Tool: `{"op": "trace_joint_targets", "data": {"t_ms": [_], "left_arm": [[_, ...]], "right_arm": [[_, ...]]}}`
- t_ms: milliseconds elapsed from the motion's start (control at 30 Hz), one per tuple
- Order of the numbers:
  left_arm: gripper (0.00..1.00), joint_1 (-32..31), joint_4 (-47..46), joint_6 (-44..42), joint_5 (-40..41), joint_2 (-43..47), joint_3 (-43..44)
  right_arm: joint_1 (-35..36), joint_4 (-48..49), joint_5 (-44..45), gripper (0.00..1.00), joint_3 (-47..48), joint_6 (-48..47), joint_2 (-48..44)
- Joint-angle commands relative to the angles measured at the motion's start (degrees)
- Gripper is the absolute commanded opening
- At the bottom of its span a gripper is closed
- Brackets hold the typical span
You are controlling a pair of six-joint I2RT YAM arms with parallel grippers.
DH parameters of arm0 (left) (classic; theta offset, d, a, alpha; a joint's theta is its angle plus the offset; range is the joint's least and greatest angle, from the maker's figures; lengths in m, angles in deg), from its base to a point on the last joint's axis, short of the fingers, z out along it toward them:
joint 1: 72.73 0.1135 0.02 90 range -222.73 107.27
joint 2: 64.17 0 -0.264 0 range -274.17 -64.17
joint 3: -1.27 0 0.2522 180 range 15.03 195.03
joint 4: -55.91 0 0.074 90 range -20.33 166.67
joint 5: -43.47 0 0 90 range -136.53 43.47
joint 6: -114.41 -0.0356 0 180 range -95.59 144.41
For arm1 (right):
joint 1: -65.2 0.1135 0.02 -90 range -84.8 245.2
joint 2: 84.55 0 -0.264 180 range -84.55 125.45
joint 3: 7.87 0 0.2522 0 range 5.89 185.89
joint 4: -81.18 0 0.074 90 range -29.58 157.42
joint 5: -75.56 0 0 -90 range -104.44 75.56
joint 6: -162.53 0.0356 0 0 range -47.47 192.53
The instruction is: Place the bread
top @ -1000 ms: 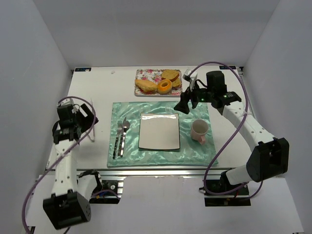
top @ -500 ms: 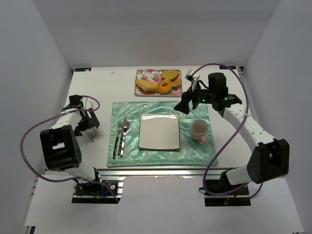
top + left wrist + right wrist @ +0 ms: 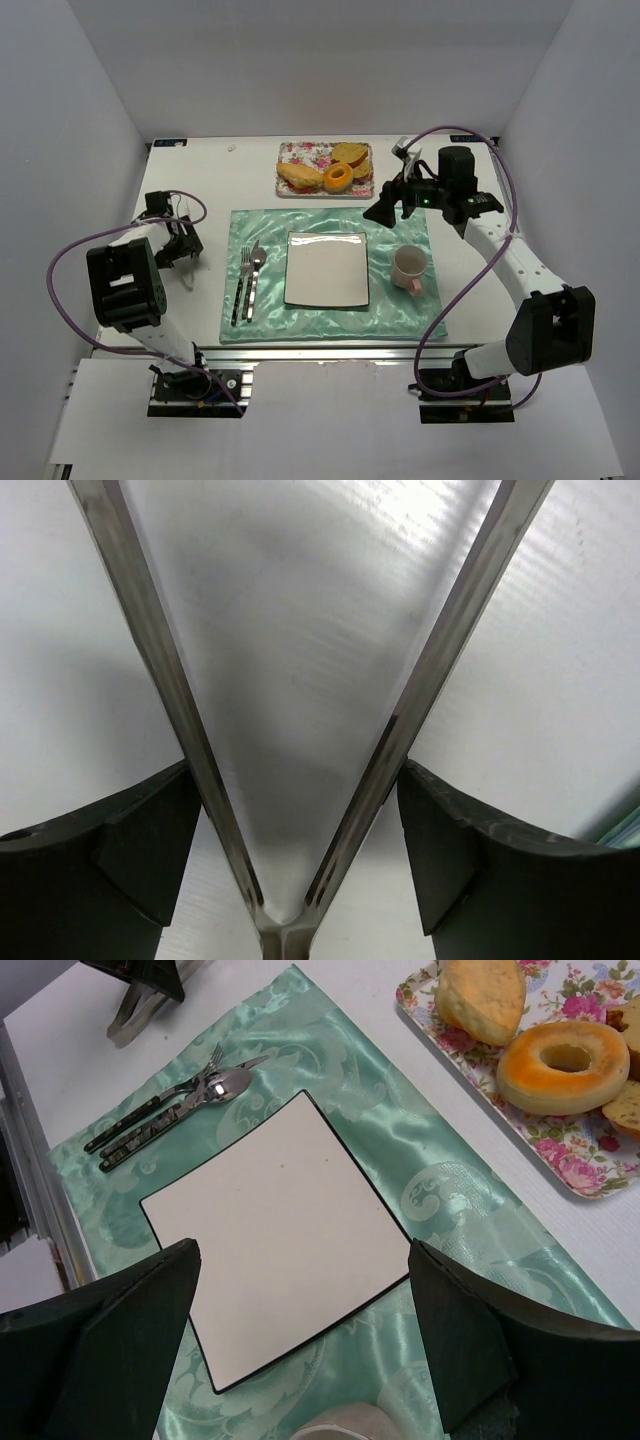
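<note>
Several breads lie on a floral tray at the back: a long roll, a ring-shaped bread and a brown piece. The roll and ring also show in the right wrist view. My right gripper is open and empty, in the air between the tray and a square white plate. In its own view, my right gripper looks down on that plate. My left gripper is low at the table's left. Its open jaws straddle metal tongs near their hinge.
A green placemat carries the plate, a fork and spoon on its left and a pink mug on its right. The enclosure walls stand on three sides. The right arm's purple cable loops above the back right.
My left arm has swung down from an upright pose to the table beside the tongs. My right gripper has drifted slightly right and toward the back.
</note>
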Motion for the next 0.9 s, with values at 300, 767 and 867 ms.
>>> {"op": "trace_joint_targets", "data": {"t_ms": [300,767,867], "left_arm": [[0.31,-0.2,-6.0,0.4,-1.8,3.4,-2.2],[0.38,-7.7,-2.4,6.1,-23.4,20.7,4.2],[0.49,-11.8,0.3,6.8,-25.0,18.8,9.2]], "right_arm": [[-1.2,1.0,-2.2,0.89,1.0,1.2,-0.6],[-2.4,1.5,-2.3,0.89,-0.7,1.6,-1.1],[-2.6,1.9,-2.4,0.89,-0.6,1.9,-1.1]]}}
